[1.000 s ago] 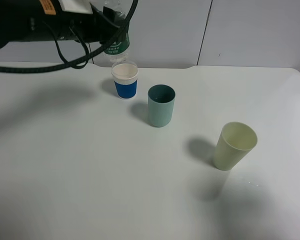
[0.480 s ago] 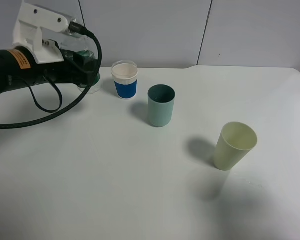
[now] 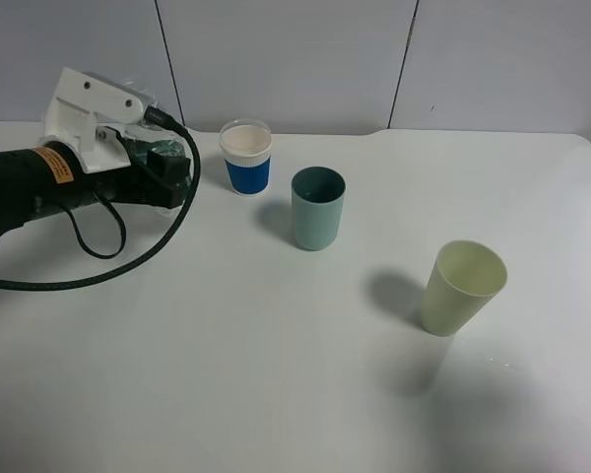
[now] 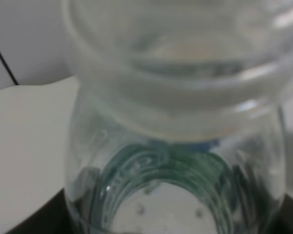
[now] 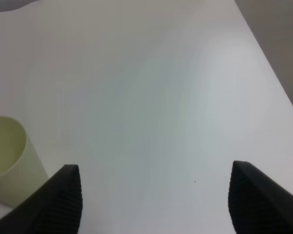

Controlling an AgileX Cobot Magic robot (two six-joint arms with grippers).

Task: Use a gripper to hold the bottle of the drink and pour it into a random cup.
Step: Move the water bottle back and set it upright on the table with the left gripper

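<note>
Nearest you on the white table (image 3: 227, 374), toward 4 o'clock of the overhead view, stands the pale yellow-green cup (image 3: 461, 288), upright and well apart from everything else. Your right gripper (image 5: 154, 195) looks down on bare table just beside that cup; its two black fingertips (image 5: 63, 200) stand wide apart with nothing between them.

Farther back, near the centre, you have the teal cup (image 3: 317, 208), upright. Just beyond it at about 11 o'clock sits the blue cup (image 3: 246, 158) with the white rim, near it but not touching.

Farthest back at 10 o'clock, your left gripper (image 3: 167, 169), white-bodied with an orange sticker on its black arm, is low over the table, to the left of the blue cup and apart from it. Its jaws are clamped on the bottle of the drink (image 4: 176, 146), which sits between the black fingers; in the overhead view you see only a bit of dark green label there. The left wrist camera looks at the bottle from close up, clear plastic filling the view. A black cable (image 3: 128, 261) loops across the table below the arm.
</note>
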